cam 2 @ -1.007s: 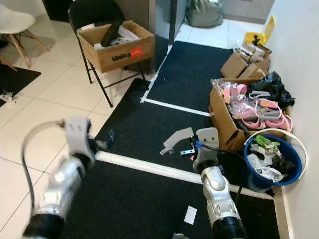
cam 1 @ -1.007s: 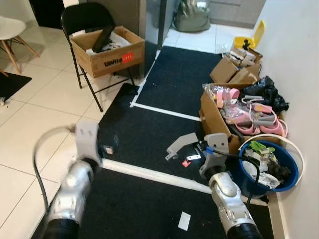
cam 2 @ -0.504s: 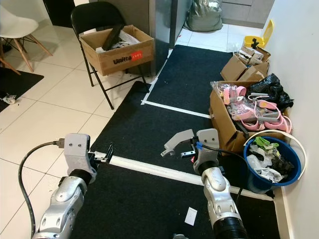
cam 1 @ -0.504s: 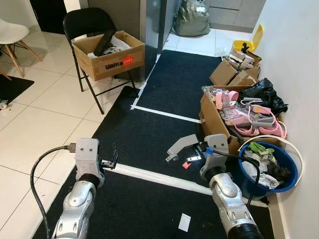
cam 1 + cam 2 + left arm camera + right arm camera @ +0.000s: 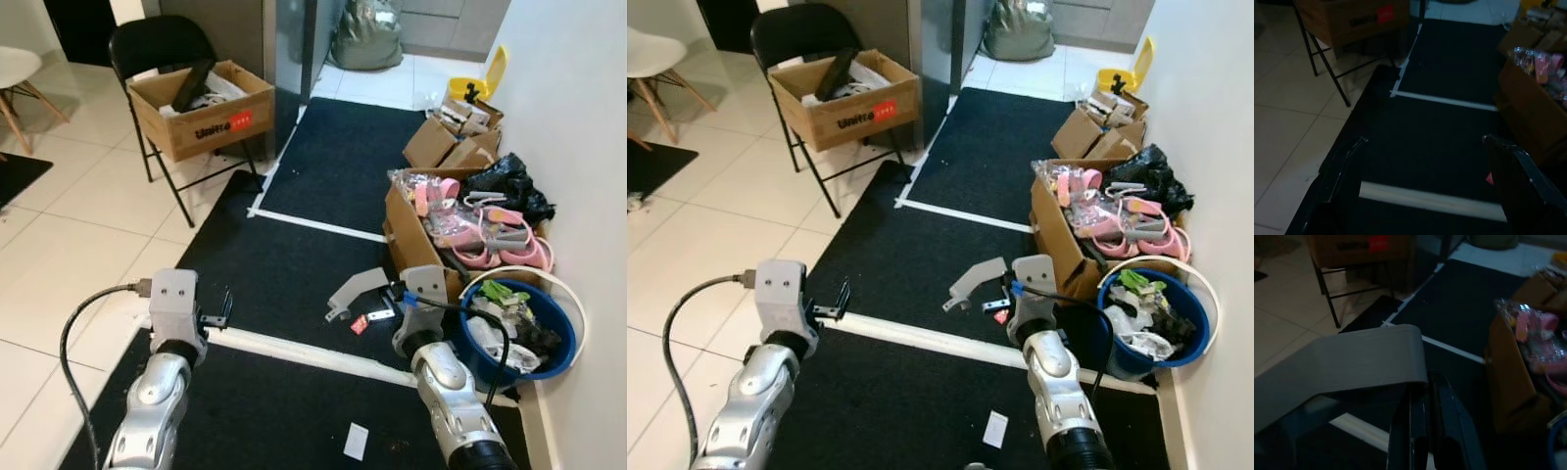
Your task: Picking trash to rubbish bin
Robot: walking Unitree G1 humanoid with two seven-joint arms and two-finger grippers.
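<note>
Underfoot lie black mats [image 5: 333, 176] crossed by white tape lines [image 5: 323, 354], with pale tiled floor [image 5: 69, 235] to the robot's left and a white wall on its right. Along that wall stand a blue rubbish bin [image 5: 560, 360] holding trash, a cardboard box of pink items [image 5: 411, 235] and smaller boxes. A folding chair [image 5: 157, 49] carries another cardboard box [image 5: 201, 122].

The right gripper [image 5: 1422, 396] is clamped on a grey strip of tape [image 5: 355, 289], held above the mat just left of the bin. The left gripper [image 5: 1422, 142] hangs with fingers spread wide, holding nothing, over the near tape line.

Compared with a second ago, the left arm has steadied from a blurred swing, and the tape is still gripped.

A red scrap [image 5: 360, 324] and a white paper [image 5: 355, 441] lie on the mat. Open mat stretches ahead between chair and boxes.
</note>
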